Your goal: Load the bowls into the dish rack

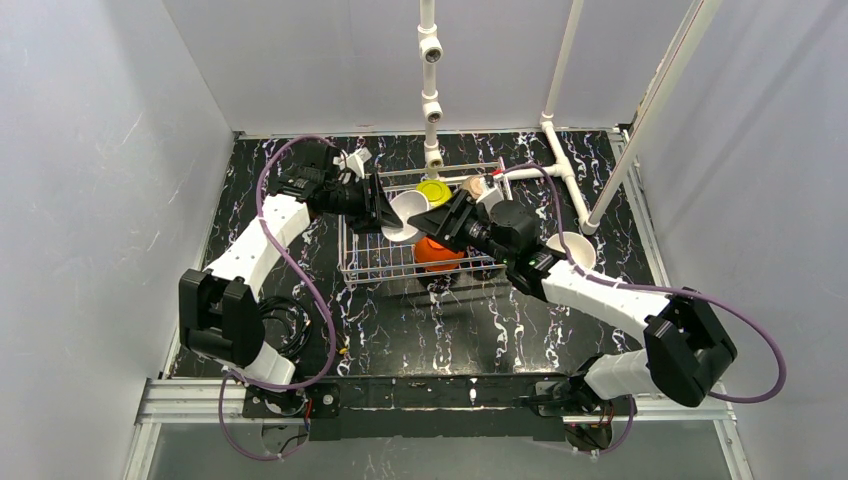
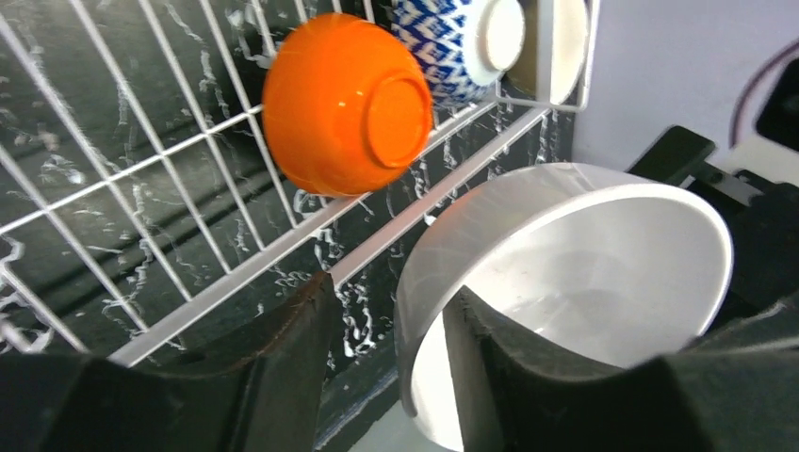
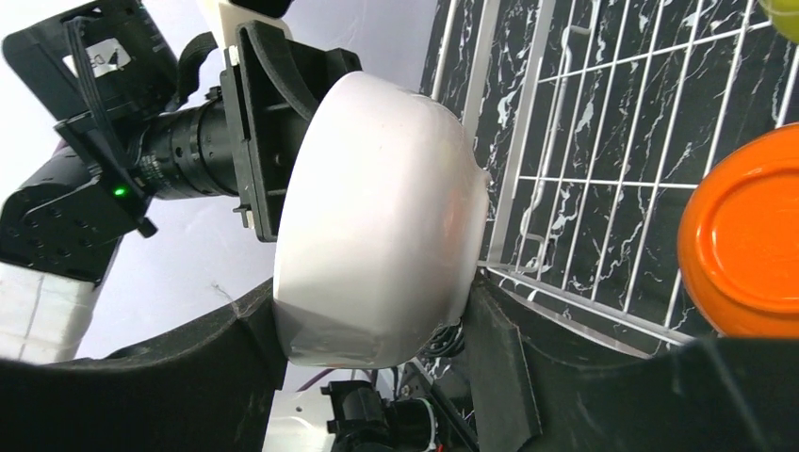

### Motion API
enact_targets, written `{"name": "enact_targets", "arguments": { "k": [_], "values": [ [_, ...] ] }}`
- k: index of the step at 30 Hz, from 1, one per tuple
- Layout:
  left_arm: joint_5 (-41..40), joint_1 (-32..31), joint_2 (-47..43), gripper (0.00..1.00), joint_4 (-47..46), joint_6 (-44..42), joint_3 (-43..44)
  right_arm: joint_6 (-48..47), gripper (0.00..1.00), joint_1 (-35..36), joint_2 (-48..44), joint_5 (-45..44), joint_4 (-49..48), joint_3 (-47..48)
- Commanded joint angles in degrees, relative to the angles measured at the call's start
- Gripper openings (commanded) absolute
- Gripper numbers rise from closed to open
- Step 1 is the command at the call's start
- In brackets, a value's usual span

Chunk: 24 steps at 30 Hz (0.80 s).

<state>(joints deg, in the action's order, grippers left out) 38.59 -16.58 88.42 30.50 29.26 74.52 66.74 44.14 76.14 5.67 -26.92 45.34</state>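
Observation:
A white bowl hangs on its side over the left part of the white wire dish rack, between both grippers. My right gripper is shut on it, one finger at the rim, the other at the foot. My left gripper is open astride the bowl's rim: one finger inside, the other clear of the outer wall. In the rack, an orange bowl and a blue-and-white bowl lie on their sides, with a yellow-green bowl at the back. A beige bowl sits on the table right of the rack.
A white pipe frame rises behind the rack, with a branch running to the right post. A tan bowl shows at the rack's back right corner. Grey walls close in on both sides of the black marbled table.

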Motion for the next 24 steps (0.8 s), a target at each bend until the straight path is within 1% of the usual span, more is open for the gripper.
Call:
{"name": "enact_targets", "arguments": {
  "k": [1, 4, 7, 11, 13, 18, 21, 24],
  "values": [
    [-7.4, 0.6, -3.2, 0.48, 3.7, -1.6, 2.2, -2.4, 0.25, 0.0, 0.6, -2.5, -1.7, 4.7],
    [-12.4, 0.9, -4.8, 0.58, 4.1, -2.3, 2.5, -4.0, 0.25, 0.0, 1.9, -4.2, -0.1, 6.2],
    [-19.0, 1.2, -7.6, 0.63, 4.6, -3.1, 2.7, -6.9, 0.25, 0.0, 3.6, -5.4, 1.8, 8.3],
    [-29.0, 1.3, -13.0, 0.68, 6.3, -4.3, 3.1, -13.4, 0.25, 0.6, 6.4, -7.3, 4.0, 12.7],
    [-33.1, 1.3, -17.9, 0.73, 5.6, -4.9, 2.0, -18.8, 0.25, 1.6, 8.2, -6.9, 4.5, 15.4],
    [-40.9, 1.3, -28.7, 0.83, 2.4, -5.4, -1.2, -33.7, 0.25, 2.9, 13.7, -6.7, 12.0, 25.0],
    [-42.8, 1.3, -32.4, 0.87, 1.7, -5.6, -1.8, -41.9, 0.25, 3.6, 17.0, -8.2, 15.1, 29.1],
    [-43.3, 1.3, -33.7, 0.89, 2.8, -6.1, -0.8, -49.0, 0.24, 5.2, 19.5, -12.2, 15.0, 30.8]
  ]
}}
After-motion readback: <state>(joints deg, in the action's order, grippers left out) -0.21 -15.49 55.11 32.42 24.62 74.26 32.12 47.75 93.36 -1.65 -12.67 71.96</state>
